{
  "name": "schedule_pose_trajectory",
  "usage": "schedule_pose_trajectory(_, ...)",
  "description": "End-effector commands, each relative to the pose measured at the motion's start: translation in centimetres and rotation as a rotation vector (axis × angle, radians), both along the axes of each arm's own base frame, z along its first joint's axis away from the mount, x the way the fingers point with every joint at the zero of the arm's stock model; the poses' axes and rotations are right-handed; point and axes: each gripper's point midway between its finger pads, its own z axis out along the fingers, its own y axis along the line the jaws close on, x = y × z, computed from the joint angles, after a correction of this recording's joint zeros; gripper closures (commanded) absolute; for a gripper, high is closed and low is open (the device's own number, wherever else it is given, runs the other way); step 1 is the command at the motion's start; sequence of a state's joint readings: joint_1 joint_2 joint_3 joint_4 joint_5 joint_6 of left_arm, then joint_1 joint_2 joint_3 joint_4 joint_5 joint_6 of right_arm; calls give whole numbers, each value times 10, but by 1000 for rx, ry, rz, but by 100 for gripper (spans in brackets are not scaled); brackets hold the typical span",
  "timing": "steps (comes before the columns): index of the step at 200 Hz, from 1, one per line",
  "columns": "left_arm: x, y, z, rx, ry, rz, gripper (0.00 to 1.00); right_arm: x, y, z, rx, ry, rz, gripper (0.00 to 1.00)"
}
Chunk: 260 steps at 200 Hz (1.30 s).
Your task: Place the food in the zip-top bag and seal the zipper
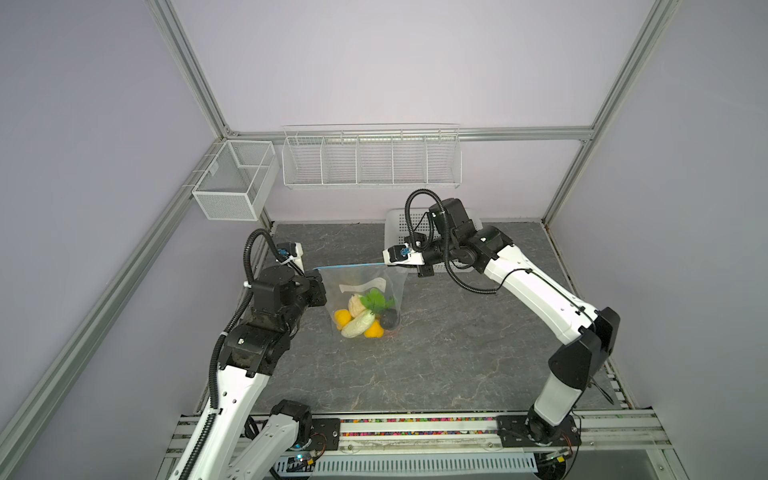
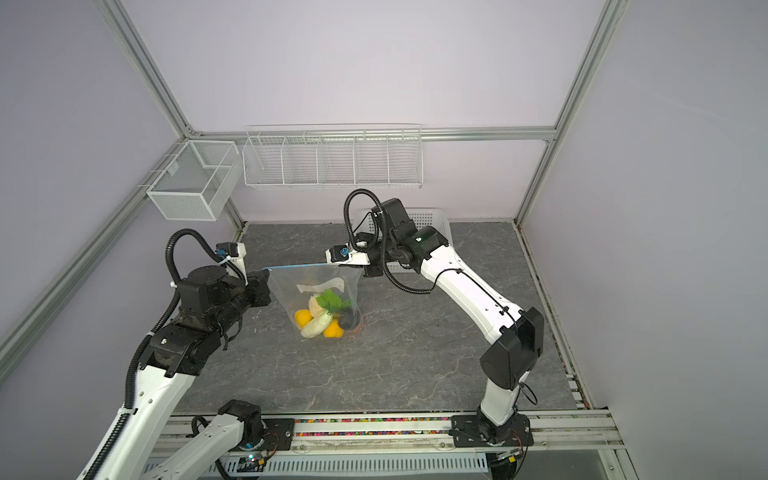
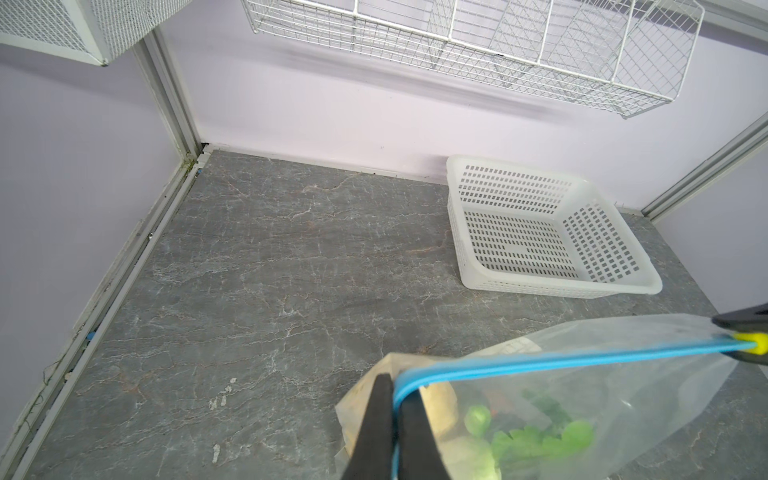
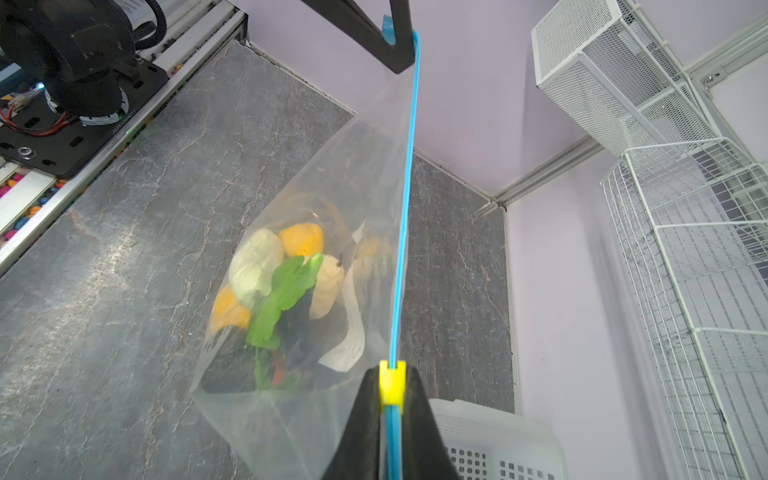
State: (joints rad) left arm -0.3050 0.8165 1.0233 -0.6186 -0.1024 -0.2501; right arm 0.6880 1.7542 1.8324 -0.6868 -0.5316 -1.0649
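No text, brand, number or sign can be read anywhere. The white label patch (image 4: pixel 352 336) on the zip-top bag (image 4: pixel 291 415) carries a few dark printed marks, seen through the plastic and too small and blurred to make out; in both top views the patch (image 1: pixel 362 286) looks blank. A pale sticker (image 4: pixel 134 6) on the black arm housing in the right wrist view shows dark lines that stay illegible. Small white tags (image 1: pixel 483 239) on the arm links in the top views are too tiny to tell.
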Motion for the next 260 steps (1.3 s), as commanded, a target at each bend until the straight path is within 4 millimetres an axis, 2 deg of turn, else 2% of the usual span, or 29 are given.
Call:
schedule_pose_trajectory(1, -1, 28, 0, 50, -3, 125, 100, 8, -23, 3, -20, 8, -78, 94)
schedule_pose_trajectory(81, 0, 29, -1, 52, -2, 124, 100, 16, -40, 0, -24, 13, -128, 93)
schedule_pose_trajectory(185, 2, 28, -2, 61, 0, 118, 100, 20, -45, -2, -21, 22, -142, 94)
schedule_pose_trajectory(209, 3, 25, -1, 64, 4, 96, 100, 15, -39, 4, 2, 29, -128, 94)
schedule_pose_trajectory(260, -3, 8, 21, 34, 11, -3, 100, -10, -22, 22, 62, -14, -80, 94)
